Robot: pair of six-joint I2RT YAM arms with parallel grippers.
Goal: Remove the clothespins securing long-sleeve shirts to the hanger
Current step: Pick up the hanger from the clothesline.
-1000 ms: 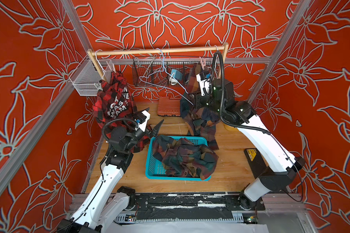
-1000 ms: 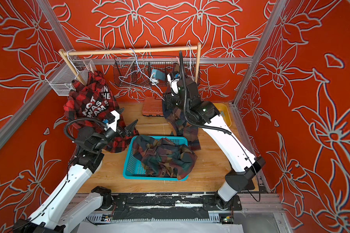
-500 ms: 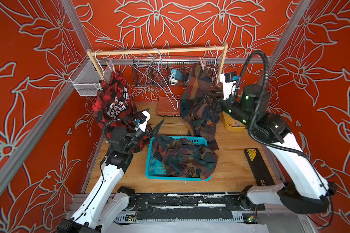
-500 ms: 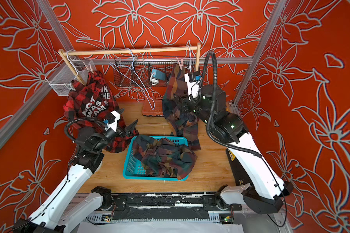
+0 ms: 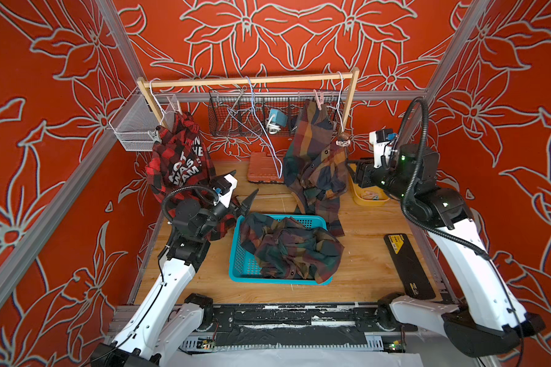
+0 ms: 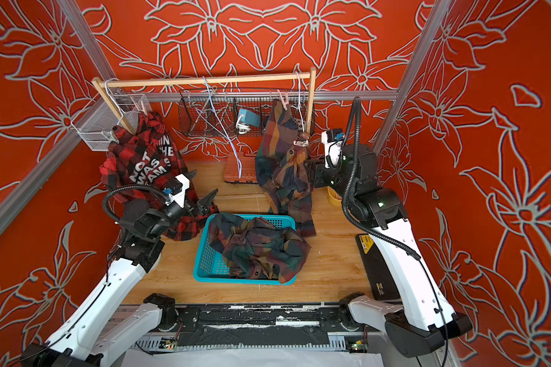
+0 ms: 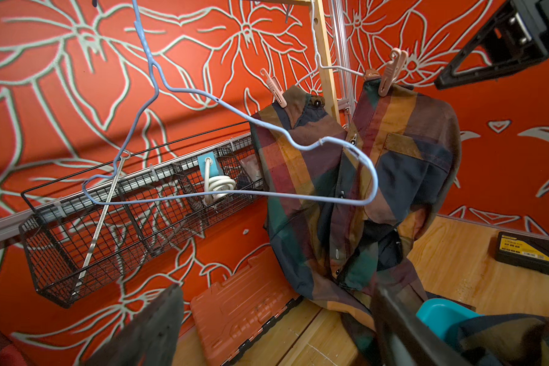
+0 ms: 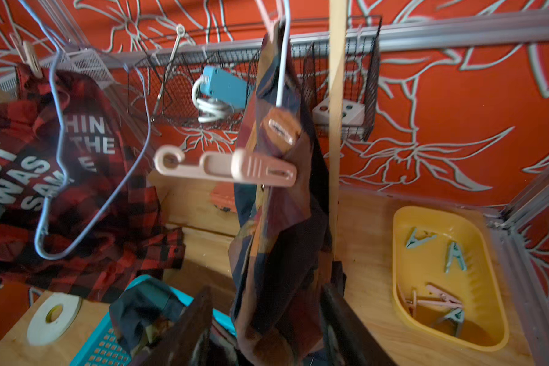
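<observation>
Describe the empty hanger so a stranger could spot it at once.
Find the wooden rail across the back wall. Near its middle hangs a pale blue wire hanger, between the red check shirt and the dark plaid shirt. Alone on the rail, it carries no shirt.

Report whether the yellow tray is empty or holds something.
Not empty. In the right wrist view the yellow tray holds several loose clothespins, mint and pink, lying on its floor.
</observation>
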